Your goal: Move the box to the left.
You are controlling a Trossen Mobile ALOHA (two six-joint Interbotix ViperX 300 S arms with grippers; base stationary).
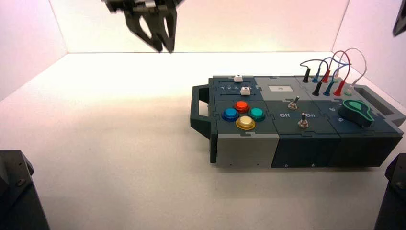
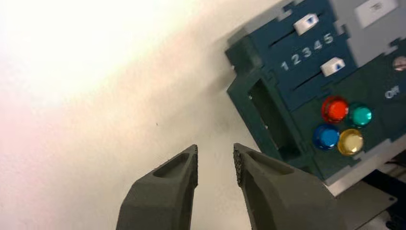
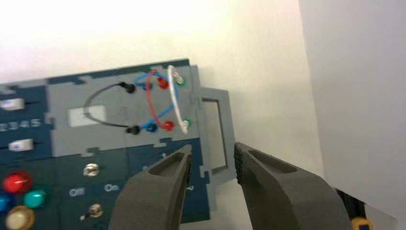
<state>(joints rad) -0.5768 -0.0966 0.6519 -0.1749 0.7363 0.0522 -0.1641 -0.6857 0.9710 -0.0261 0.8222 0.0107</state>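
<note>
The box (image 1: 297, 143), long, dark teal and grey, lies on the white table at the right, with a handle at each end. It bears four coloured buttons (image 1: 244, 115), two toggle switches (image 1: 298, 111), a green knob (image 1: 356, 111) and coloured wires (image 1: 330, 67). My left gripper (image 1: 164, 47) hangs high at the back, left of the box. In the left wrist view it (image 2: 215, 158) is open and empty over bare table, apart from the box's left handle (image 2: 268, 115). My right gripper (image 3: 212, 160) is open and empty above the box's right handle (image 3: 210, 93).
White walls close the table at the back and both sides. Bare table (image 1: 105, 124) stretches left of the box. Dark arm bases stand at the front left corner (image 1: 16, 191) and the front right corner (image 1: 395, 191).
</note>
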